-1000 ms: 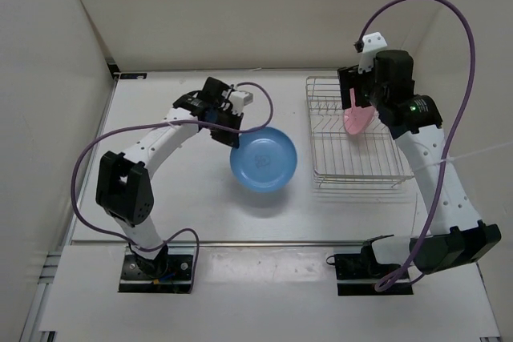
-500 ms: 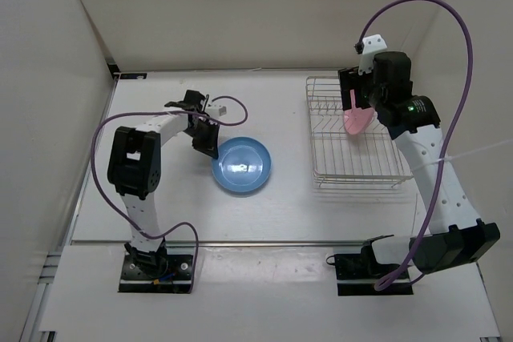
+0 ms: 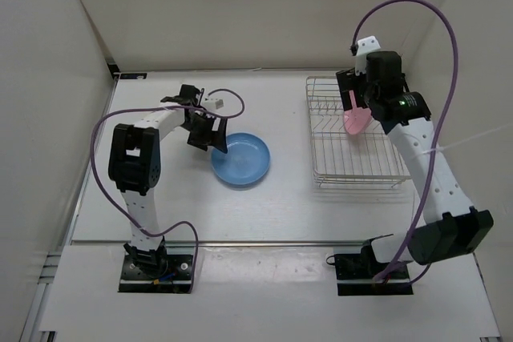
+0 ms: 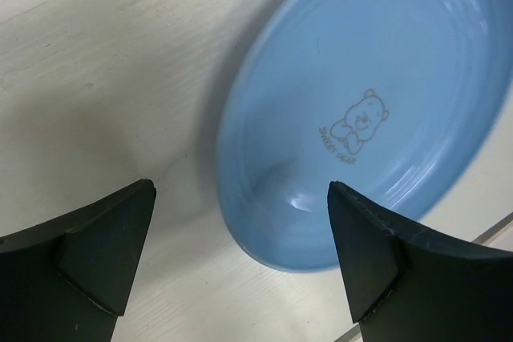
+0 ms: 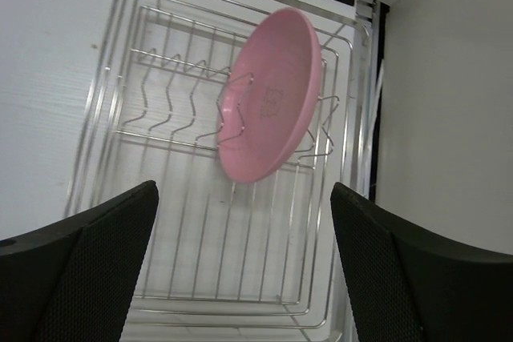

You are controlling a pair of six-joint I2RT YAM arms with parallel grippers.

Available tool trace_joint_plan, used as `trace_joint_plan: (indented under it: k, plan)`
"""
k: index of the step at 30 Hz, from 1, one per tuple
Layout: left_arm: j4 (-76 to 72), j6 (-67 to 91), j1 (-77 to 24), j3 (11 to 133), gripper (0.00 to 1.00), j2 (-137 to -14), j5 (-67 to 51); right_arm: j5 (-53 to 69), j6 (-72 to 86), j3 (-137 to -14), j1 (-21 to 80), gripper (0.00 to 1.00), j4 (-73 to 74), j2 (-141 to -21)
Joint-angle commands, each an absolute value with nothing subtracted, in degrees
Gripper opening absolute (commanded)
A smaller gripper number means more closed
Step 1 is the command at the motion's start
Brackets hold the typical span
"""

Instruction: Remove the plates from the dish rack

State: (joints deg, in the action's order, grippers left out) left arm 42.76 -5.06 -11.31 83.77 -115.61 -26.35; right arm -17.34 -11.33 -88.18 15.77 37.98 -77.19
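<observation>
The light blue plate [image 3: 241, 159] [image 4: 377, 110] lies flat on the white table, left of the dish rack. My left gripper [image 3: 210, 141] [image 4: 240, 258] hangs open at the plate's left rim, holding nothing. The pink plate [image 3: 357, 120] [image 5: 268, 107] stands on edge between the wires at the far end of the silver dish rack [image 3: 353, 164] [image 5: 200, 278]. My right gripper [image 3: 358, 95] [image 5: 244, 266] hovers open just above that plate, with nothing between its fingers.
White walls enclose the table on the left, back and right; the right wall [image 5: 449, 110] runs close beside the rack. Purple cables [image 3: 417, 30] loop over both arms. The table's near edge [image 3: 264, 243] lies in front of the arm bases.
The left gripper carried the blue plate left and down onto the table, then opened and let it go. The right arm shifted slightly left above the rack.
</observation>
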Motion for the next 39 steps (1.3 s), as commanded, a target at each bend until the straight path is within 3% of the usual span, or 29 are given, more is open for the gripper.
trace_joint_plan:
  k: [1,5,9,16,19,20,22,28,30,37,39]
  plan:
    - [44.4,-6.2,-11.2,87.6,1.0,-108.3,-25.9,-24.8,-15.2,-88.4,15.7,0.91,35.4,-82.2]
    - [45.3,-5.7,-9.2,91.0,1.0,-99.6,-17.2,-32.5,-20.4,-92.9,15.2,0.84,34.7,-90.6]
    - [50.2,-3.4,-9.2,93.4,1.0,-90.0,0.7,-39.2,-24.1,-99.3,14.0,0.76,32.9,-100.0]
    - [47.8,-4.2,-7.5,76.8,1.0,-71.7,9.3,-43.7,-27.1,-102.8,12.3,0.72,28.1,-107.1]
    - [47.3,-4.7,-6.8,74.4,1.0,-68.1,11.2,-43.7,-27.9,-102.8,11.2,0.65,28.1,-109.2]
    - [47.3,-4.7,-6.2,73.7,1.0,-67.5,11.2,-43.7,-27.9,-102.8,11.2,0.55,28.1,-109.2]
    - [47.3,-5.4,-5.5,73.2,1.0,-66.4,11.9,-44.3,-27.3,-102.8,10.6,0.46,28.1,-110.0]
    - [47.3,-5.4,-5.0,73.8,1.0,-65.6,11.3,-44.3,-26.8,-102.2,10.6,0.32,28.1,-110.0]
    - [47.3,-4.8,-5.0,73.8,1.0,-65.6,10.7,-44.8,-26.8,-102.2,10.6,0.22,28.1,-110.5]
    - [46.1,-4.8,-5.0,72.7,1.0,-65.6,10.2,-48.7,-26.3,-101.7,11.9,0.18,28.1,-110.5]
    - [46.1,-4.3,-5.0,72.7,1.0,-65.6,9.5,-50.1,-27.0,-101.7,12.6,0.1,27.6,-110.5]
